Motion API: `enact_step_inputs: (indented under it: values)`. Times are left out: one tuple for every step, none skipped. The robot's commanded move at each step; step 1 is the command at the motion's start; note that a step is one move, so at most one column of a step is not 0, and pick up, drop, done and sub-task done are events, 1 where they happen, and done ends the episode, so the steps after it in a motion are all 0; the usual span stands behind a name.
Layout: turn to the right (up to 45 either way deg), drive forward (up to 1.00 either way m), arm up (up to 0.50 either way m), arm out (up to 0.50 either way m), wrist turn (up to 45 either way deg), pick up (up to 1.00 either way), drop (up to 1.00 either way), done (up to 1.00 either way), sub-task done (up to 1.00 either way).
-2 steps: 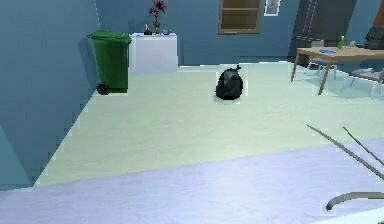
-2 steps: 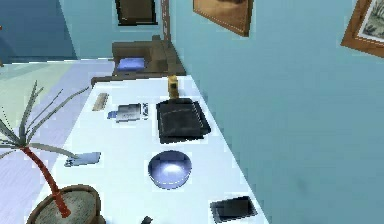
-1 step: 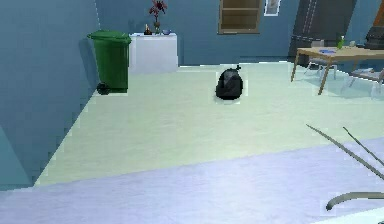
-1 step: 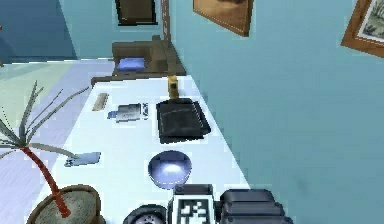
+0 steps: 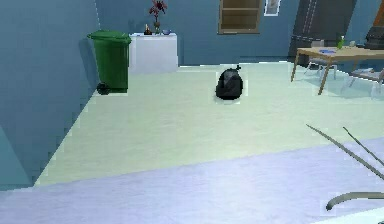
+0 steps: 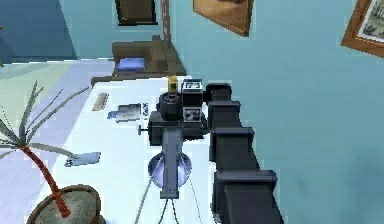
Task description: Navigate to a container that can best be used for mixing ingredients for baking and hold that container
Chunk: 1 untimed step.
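A grey, round, bowl-like thing lies on the white tabletop in the arm side view, just left of the arm's dark blocks. Above it sits the gripper's dark body, with two white marked squares beside it. A grey bar runs from the gripper down over the bowl-like thing. I cannot tell whether the gripper holds anything, as things lie on the table at and behind it. A small yellow-topped thing stands just beyond the gripper.
On the table lie flat papers and a potted plant; a brown sofa stands beyond. The forward view has a green bin, white cabinet, black bag and wooden table around open floor.
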Motion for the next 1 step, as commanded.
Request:
enact_step_inputs:
  values:
    - [0.0, 0.00, 0.00, 0.00, 45.0, 0.00, 0.00, 0.00, 0.00]
